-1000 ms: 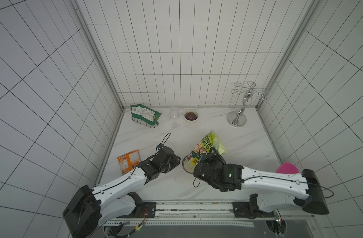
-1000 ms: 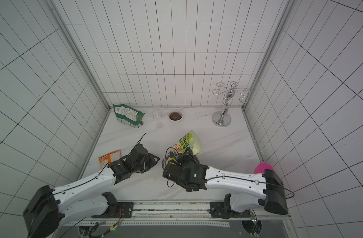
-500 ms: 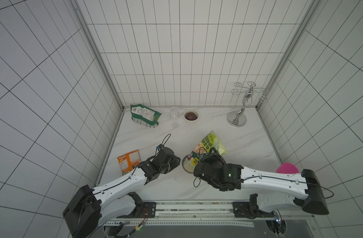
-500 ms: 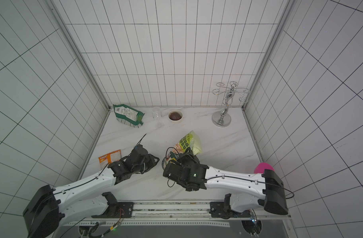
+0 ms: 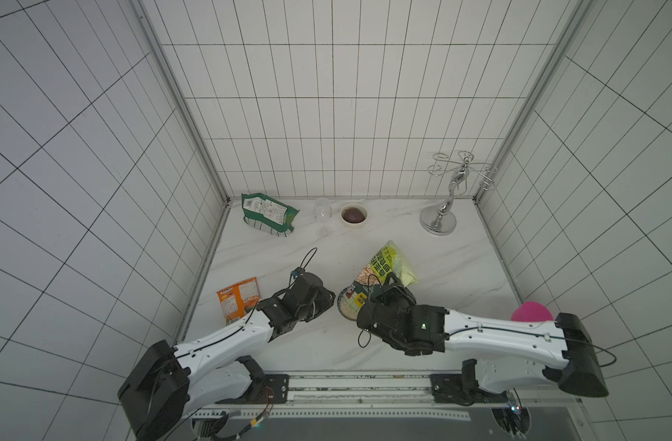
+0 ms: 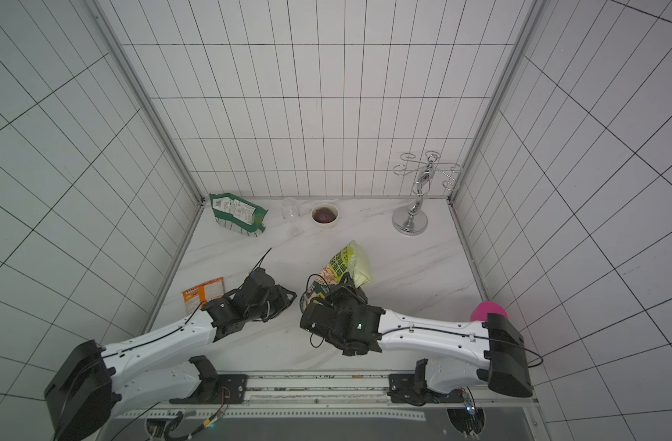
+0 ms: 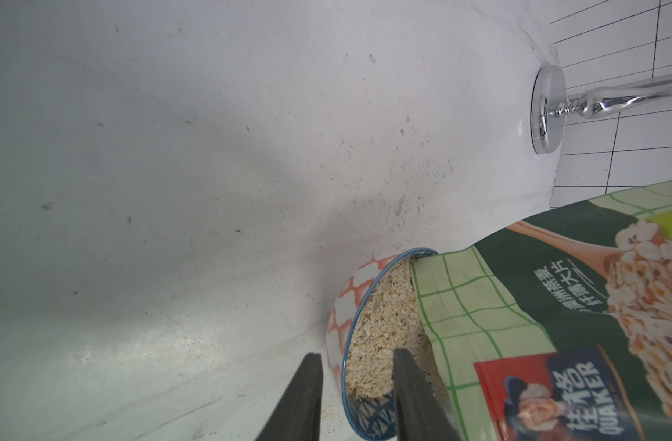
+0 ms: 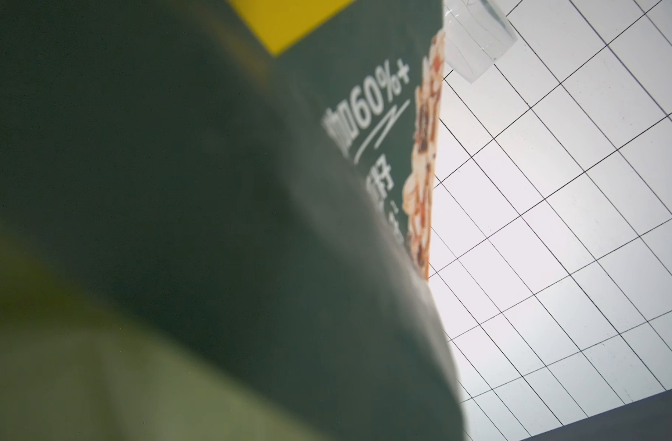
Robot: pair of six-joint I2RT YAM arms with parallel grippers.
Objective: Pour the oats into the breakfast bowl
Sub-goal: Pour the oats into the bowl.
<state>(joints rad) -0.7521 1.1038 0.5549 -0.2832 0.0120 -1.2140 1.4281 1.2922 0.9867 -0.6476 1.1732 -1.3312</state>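
Cool, even, diffuse light fills both top views; the white marble table (image 5: 460,267) carries only faint, soft shadows under the arms, and tile lines bow toward the edges. Beyond the left jaws, glare streaks the chrome stand (image 7: 544,110). The lime-green and dark green oat pouch (image 8: 174,229) looms dim and blurred against the bright, sharp tiled wall (image 8: 574,229).

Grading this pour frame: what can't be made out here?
- Right tool: fingertips hidden by its wrist in both top views, by the oat pouch in the right wrist view.
- Pouch mouth: behind the pouch's own front in the left wrist view; whether oats are pouring into the breakfast bowl is unclear.
- Left tool: fingers cut by the picture edge; contact with the bowl unclear.
- Pink object: behind the right arm in both top views.
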